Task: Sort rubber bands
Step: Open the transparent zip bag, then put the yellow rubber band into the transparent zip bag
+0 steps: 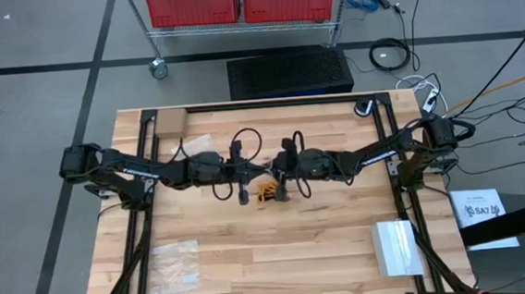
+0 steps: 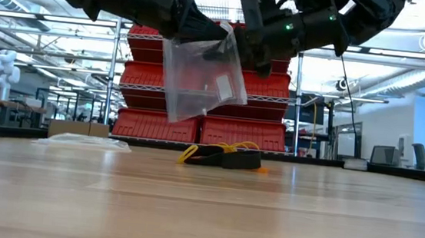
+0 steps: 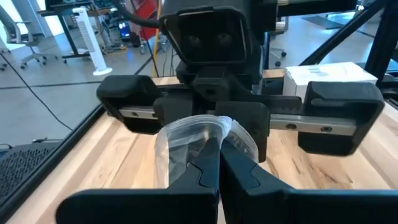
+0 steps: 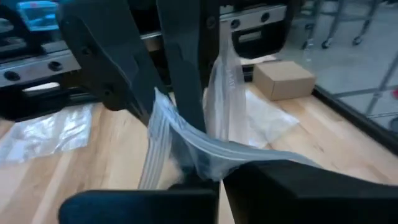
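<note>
A clear plastic bag [image 2: 201,76] hangs above the middle of the table between my two grippers, which face each other. Both are shut on its top: my left gripper [image 3: 219,167] comes from the table's left and my right gripper [image 4: 217,180] from the right. In the high view they meet at the table's centre, left [image 1: 253,170] and right [image 1: 273,168]. The rubber bands [image 2: 221,157], a small heap of yellow, orange and black loops, lie on the wood just below the bag, also seen from above as the heap of rubber bands [image 1: 268,195]. My left gripper pinches the bag's upper rim [image 3: 202,129] between its two shut fingers, coming nearly level from the table's left. The bag's mouth bulges open beyond the fingertips. The bag hangs below, clear of the table. My right gripper pinches the bag's zip strip [image 4: 186,140] on the opposite side, between its shut fingers, nearly level from the table's right. The strip is bent where the fingers meet it. The bag's body [image 2: 203,95] hangs tilted below both grippers.
Another clear bag [image 1: 175,267] lies flat at the near left, and one more [image 1: 197,144] at the far left beside a cardboard box [image 1: 168,123]. A white box [image 1: 397,246] sits at the near right. A rack with red bins [image 1: 238,2] stands beyond the table's far edge.
</note>
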Robot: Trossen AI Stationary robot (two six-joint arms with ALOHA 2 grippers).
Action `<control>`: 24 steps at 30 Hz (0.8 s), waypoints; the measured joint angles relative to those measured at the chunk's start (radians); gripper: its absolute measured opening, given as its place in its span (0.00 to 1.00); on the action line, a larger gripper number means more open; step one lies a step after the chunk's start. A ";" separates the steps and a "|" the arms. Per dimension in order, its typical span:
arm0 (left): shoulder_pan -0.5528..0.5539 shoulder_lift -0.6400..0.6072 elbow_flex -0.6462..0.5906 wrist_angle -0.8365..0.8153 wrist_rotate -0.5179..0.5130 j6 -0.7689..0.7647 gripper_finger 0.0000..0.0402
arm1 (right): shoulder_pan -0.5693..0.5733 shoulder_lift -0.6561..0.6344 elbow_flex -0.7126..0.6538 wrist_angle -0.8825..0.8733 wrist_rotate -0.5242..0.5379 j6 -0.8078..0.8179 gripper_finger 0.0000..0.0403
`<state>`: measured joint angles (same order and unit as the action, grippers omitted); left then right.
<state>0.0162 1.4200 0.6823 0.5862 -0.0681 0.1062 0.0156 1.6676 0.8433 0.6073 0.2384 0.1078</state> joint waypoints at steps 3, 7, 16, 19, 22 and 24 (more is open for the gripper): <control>0.000 0.000 0.000 0.001 -0.007 0.000 0.00 | 0.009 0.000 -0.001 0.003 0.080 0.000 0.00; -0.011 0.001 0.000 -0.009 -0.040 0.004 0.00 | 0.025 -0.011 -0.038 0.024 0.198 0.014 0.00; -0.019 0.001 0.000 -0.003 -0.087 0.000 0.00 | 0.025 -0.060 -0.128 -0.003 0.102 0.088 0.00; -0.028 0.001 0.000 -0.012 -0.095 -0.015 0.00 | 0.024 -0.063 -0.127 -0.013 0.016 0.057 0.00; -0.034 0.001 0.000 -0.032 -0.158 0.019 0.00 | 0.025 -0.094 -0.127 -0.065 -0.003 0.057 0.01; -0.028 0.001 0.000 -0.040 -0.202 0.031 0.00 | 0.025 -0.133 -0.119 -0.144 -0.004 0.057 0.03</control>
<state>-0.0119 1.4212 0.6819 0.5465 -0.2699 0.1372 0.0402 1.5349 0.7246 0.4630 0.2344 0.1646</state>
